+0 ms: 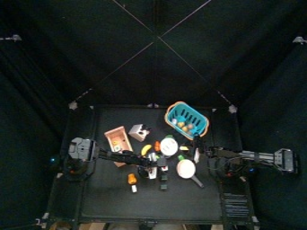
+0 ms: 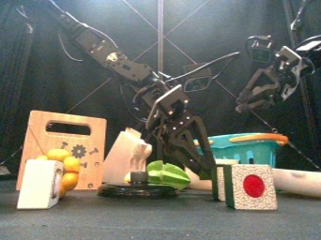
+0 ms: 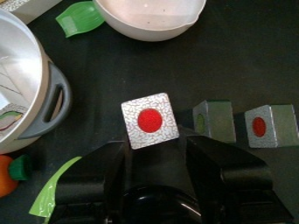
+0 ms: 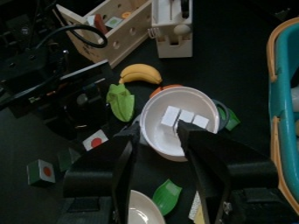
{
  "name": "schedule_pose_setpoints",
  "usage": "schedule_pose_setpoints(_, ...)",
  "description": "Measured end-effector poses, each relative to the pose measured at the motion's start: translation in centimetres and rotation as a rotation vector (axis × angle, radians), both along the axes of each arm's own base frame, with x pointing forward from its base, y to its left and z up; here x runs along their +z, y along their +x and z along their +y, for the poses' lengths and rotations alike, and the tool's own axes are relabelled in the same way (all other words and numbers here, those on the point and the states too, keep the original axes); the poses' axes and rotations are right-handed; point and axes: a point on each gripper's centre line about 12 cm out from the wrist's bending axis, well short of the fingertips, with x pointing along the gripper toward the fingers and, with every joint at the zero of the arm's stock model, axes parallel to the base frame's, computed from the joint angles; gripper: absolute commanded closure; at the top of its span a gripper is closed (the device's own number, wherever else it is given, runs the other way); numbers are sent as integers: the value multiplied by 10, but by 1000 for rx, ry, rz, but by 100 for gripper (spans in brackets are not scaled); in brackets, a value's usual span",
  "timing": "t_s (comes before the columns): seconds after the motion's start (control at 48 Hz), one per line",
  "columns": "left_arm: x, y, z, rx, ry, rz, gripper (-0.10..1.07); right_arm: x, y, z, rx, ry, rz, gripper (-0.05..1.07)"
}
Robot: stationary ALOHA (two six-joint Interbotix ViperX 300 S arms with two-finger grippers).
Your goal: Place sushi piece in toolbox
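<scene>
My left gripper [image 3: 152,144] is shut on a sushi piece [image 3: 149,121], a white square with a red dot, and holds it above the table. It also shows in the right wrist view [image 4: 96,140]. Two more sushi pieces [image 3: 214,118] [image 3: 271,122] lie on the table beyond it. The wooden toolbox [image 1: 120,139] stands at the back left, and also shows in the front view [image 2: 69,141] and the right wrist view [image 4: 128,17]. My right gripper [image 4: 170,157] is open and empty, raised over a white bowl [image 4: 176,122] with three white pieces in it.
A teal basket [image 1: 186,117] stands at the back right. A metal pot [image 3: 17,79], green leaves [image 3: 76,16], a banana [image 4: 140,73] and a black plate [image 2: 138,190] crowd the middle. Sushi blocks [image 2: 251,186] stand at the front edge.
</scene>
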Motion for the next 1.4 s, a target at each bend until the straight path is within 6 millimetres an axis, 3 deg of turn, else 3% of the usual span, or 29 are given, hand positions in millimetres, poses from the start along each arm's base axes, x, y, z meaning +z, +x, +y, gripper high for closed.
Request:
schedule_pose_setpoints(0.146, 39, -30, 2, 11, -14, -53, 24, 0, 0, 0, 0, 0, 0, 24)
schedule_pose_setpoints(0.292, 85, -93, 6, 14, -18, -131, 24, 0, -1, -1, -5, 0, 0, 24)
schedule_pose_setpoints(0.396, 103, -145, 15, 37, -19, -184, 24, 0, 0, -2, -7, 0, -1, 24)
schedule_pose_setpoints(0.417, 106, -164, 24, 67, -19, -202, 24, -1, -1, -2, -9, 0, 1, 24)
schedule_pose_setpoints(0.438, 110, -169, 29, 81, -17, -216, 24, 0, -1, -2, -10, 0, -1, 24)
schedule_pose_setpoints(0.562, 113, -238, 64, 235, 6, -308, 24, -3, -2, -4, -17, 2, 6, 24)
schedule_pose_setpoints(0.667, 90, -275, 89, 403, -1, -290, 24, -2, -2, -5, -24, 2, 5, 24)
schedule_pose_setpoints(0.938, 31, -273, 114, 522, -31, -69, 22, -3, -3, -8, -40, 10, 8, 24)
schedule_pose_setpoints(1.125, 30, -273, 114, 550, -64, -70, 0, -4, -3, -8, -41, 10, 10, 24)
schedule_pose_setpoints(1.396, 31, -272, 115, 554, -65, -81, 0, -3, -3, -8, -41, 10, 8, 24)
